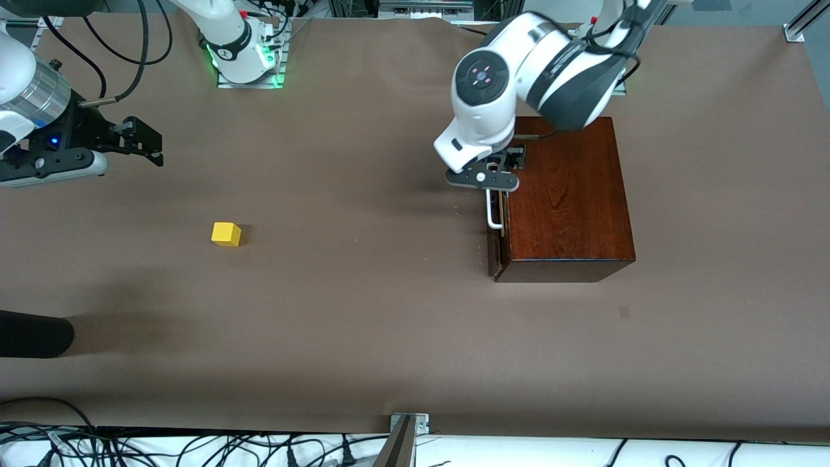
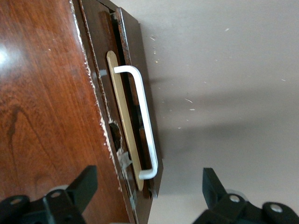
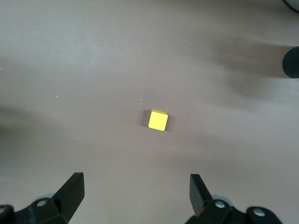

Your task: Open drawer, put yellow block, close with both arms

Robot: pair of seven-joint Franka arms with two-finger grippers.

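The dark reddish-brown wooden box [image 1: 570, 194] stands toward the left arm's end of the table. Its drawer [image 1: 496, 250] faces the table's middle and is out by a crack; a pale strip [image 2: 122, 116] shows beside the dark front. My left gripper [image 1: 494, 185] is open over the end of the white handle [image 1: 494, 214], its fingers astride the handle [image 2: 142, 116] and drawer front without touching them. The yellow block [image 1: 226, 234] lies on the table toward the right arm's end. My right gripper [image 1: 150, 144] is open and empty in the air, the block [image 3: 158, 120] ahead of its fingers [image 3: 72, 189].
A black rounded object [image 1: 32, 334] reaches in from the table's edge at the right arm's end, nearer to the front camera than the block; it also shows in the right wrist view [image 3: 292, 61]. Cables and a metal bracket [image 1: 408, 425] line the near edge.
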